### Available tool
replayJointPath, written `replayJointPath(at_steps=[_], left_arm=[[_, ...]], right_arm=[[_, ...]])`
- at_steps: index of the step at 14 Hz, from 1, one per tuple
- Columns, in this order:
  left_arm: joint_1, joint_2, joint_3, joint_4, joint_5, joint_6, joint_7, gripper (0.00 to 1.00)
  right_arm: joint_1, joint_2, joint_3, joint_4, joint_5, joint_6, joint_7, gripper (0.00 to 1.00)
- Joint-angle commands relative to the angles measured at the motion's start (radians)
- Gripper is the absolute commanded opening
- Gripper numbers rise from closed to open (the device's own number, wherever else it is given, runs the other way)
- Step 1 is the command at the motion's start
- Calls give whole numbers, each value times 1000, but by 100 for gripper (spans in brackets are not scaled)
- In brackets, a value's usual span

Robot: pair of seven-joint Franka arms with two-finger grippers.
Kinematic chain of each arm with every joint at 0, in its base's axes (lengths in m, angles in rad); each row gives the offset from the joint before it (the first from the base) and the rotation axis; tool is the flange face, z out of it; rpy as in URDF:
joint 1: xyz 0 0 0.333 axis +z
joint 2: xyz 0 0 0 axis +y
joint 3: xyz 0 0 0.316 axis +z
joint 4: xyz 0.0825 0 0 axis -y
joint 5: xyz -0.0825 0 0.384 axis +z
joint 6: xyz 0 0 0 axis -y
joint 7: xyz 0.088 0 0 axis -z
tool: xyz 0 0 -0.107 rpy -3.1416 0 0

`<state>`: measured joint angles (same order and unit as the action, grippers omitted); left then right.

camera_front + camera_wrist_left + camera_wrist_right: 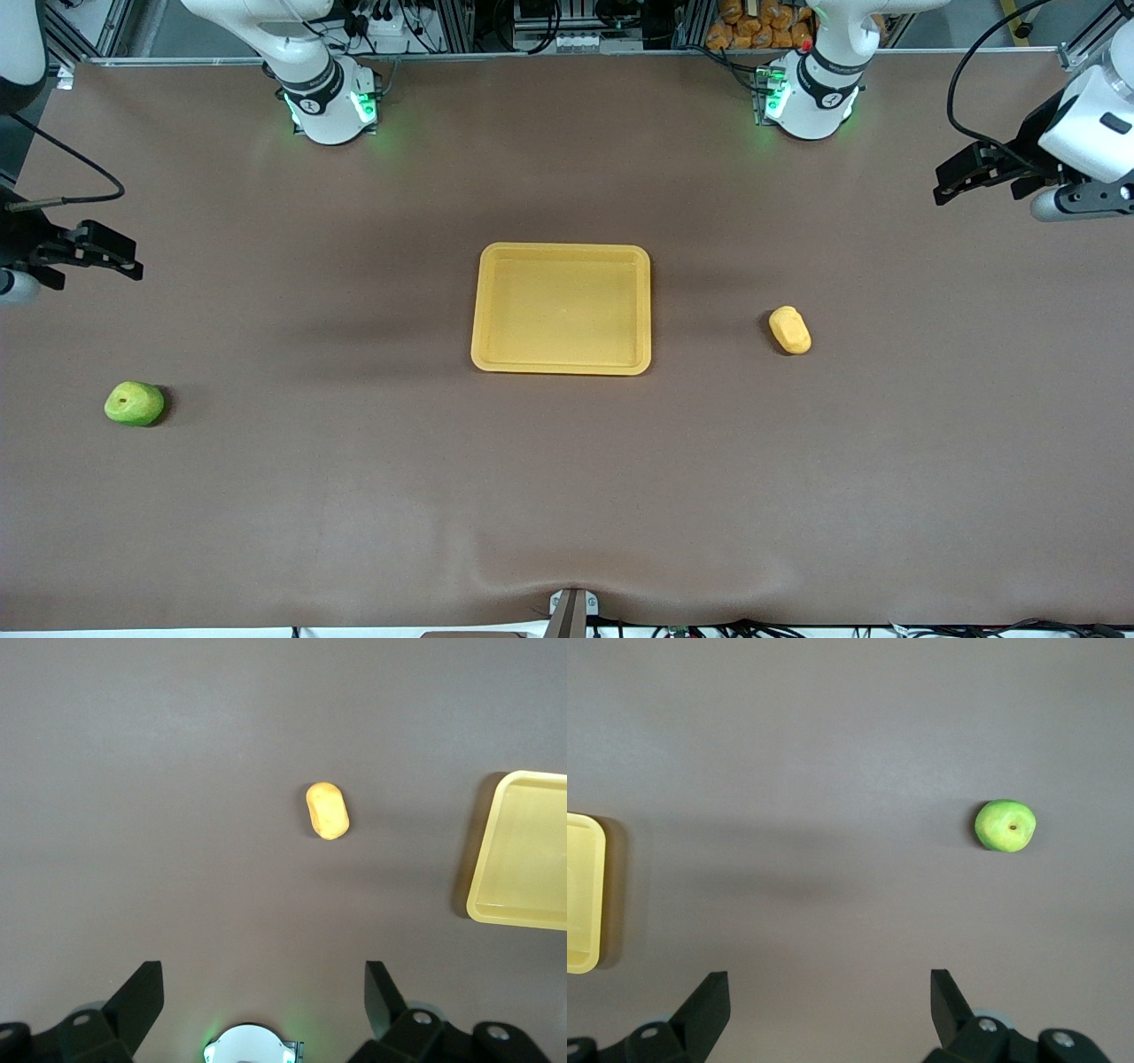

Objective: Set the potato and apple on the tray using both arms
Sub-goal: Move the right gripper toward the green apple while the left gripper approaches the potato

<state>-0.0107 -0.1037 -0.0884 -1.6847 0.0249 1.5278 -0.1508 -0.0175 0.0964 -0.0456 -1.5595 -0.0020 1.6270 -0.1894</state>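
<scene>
Tray [562, 366] is sitting mid-table with bare brown table [567, 496] lying all around its rim. Potato [789, 330] is resting toward the left arm's end, apple [135, 404] far toward the right arm's end. Left gripper [961, 177] and right gripper [111, 252] are hovering with fingers spread and empty over the table's ends.
</scene>
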Motion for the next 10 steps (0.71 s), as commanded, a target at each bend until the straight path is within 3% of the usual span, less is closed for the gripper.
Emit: replayJointPath(at_steps=[1,6,10], left_arm=[[5,4,-1,-18,-16,21,-9,100],[5,2,-4,-98,-6,107,-9,100],[5,1,-7,-217,-5,244,-9,100]], right_arm=[[-27,58,7,39,-3,-3,7,100],[-71,126,7,33,-12,44,11,100],[-107,151,7,33,-12,59,2,100]])
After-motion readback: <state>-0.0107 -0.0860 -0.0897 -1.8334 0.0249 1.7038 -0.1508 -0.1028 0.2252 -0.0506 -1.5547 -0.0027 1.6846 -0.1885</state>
